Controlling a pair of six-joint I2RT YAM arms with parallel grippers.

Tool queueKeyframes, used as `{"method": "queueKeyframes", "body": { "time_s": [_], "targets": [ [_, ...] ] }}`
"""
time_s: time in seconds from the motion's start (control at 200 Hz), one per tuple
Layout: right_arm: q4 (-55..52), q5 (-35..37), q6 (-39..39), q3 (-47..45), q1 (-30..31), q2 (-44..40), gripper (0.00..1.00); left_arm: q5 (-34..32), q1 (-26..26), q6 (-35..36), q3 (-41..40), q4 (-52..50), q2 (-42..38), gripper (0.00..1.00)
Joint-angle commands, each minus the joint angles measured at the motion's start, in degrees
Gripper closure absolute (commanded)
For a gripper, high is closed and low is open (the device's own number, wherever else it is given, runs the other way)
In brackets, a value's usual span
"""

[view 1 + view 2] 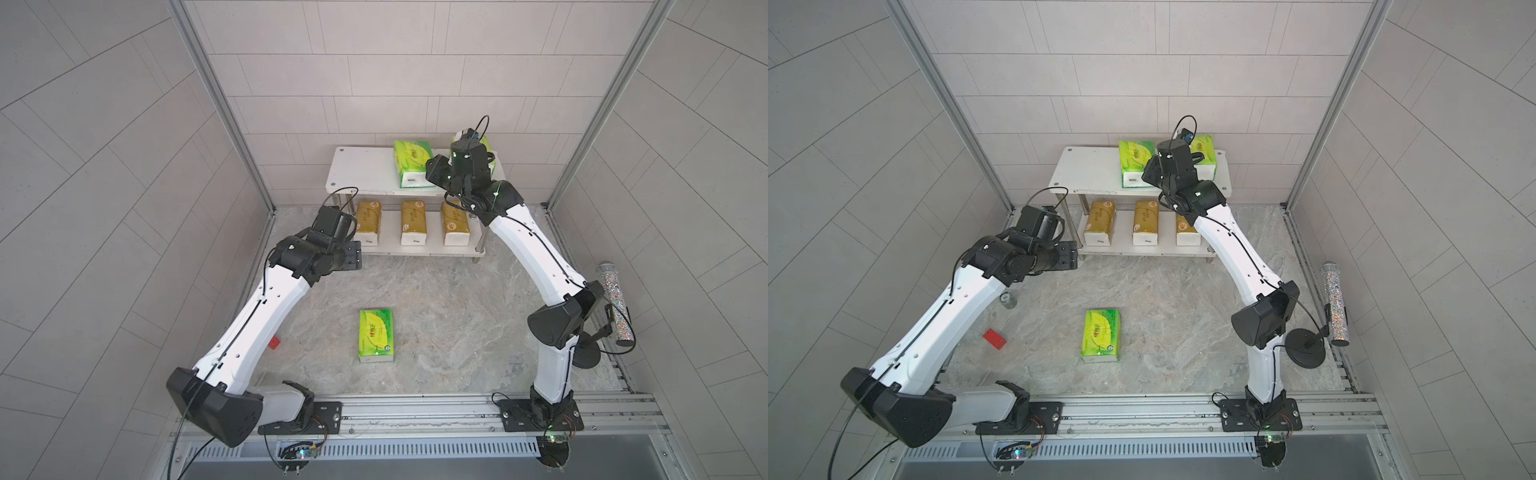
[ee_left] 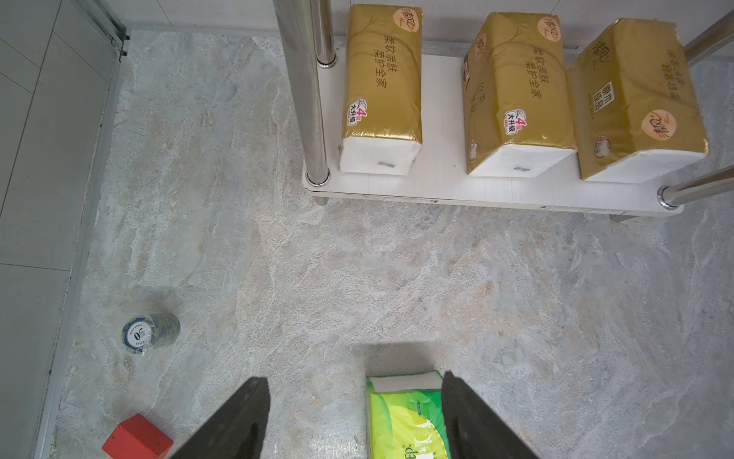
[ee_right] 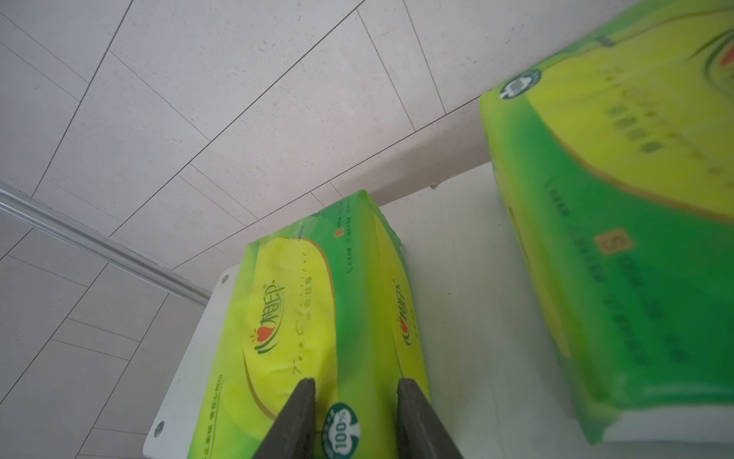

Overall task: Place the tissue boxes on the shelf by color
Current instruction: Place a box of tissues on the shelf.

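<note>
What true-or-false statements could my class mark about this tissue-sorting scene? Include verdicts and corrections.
1. Three gold-brown tissue packs sit on the shelf, lower tier. True.
2. One green tissue pack lies on the tabletop. True.
3. The right tool grips that tabletop pack. False: it is shut on an upper-tier green pack.
4. The left tool is shut. False: it is open and empty.
5. A red block lies on the tabletop. True.

White arm links (image 1: 266,320), black joints (image 1: 557,322), black cables (image 1: 540,245).
</note>
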Motion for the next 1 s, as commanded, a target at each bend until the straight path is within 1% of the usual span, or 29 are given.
{"method": "queueKeyframes", "body": {
  "time_s": [0.0,0.24,0.355,0.415,0.49,0.615,0.786,0.991],
  "targets": [
    [-2.62,4.31,0.95,0.67,0.00,1.24,0.62,-0.90,-0.25,0.35,-0.68,0.06,-1.48,0.24],
    [-3.29,6.71,1.78,3.71,1.10,3.57,0.63,-0.99,-0.24,0.31,-1.14,0.15,-1.48,0.24],
    [-2.77,6.33,2.21,4.32,1.12,4.32,0.63,-1.06,-0.23,0.21,-1.21,0.15,-1.48,0.24],
    [-2.60,5.09,1.55,4.66,1.21,4.51,0.62,-0.94,-0.24,0.20,-1.30,0.11,-1.49,0.24],
    [-3.33,5.17,0.68,4.98,1.15,4.34,0.62,-0.64,-0.23,0.14,-0.81,0.20,-1.24,0.24],
    [-3.80,7.25,0.48,4.96,1.06,4.16,0.62,-0.30,-0.25,0.18,0.43,0.22,-0.56,0.24],
    [-3.42,8.56,2.98,5.42,1.00,5.16,0.64,-0.28,-0.24,0.07,0.50,0.18,-0.48,0.24],
    [-2.92,13.40,3.53,5.68,2.16,5.08,0.64,-0.74,-0.28,-0.04,-0.32,-0.02,-1.02,0.24]
  ]
}}
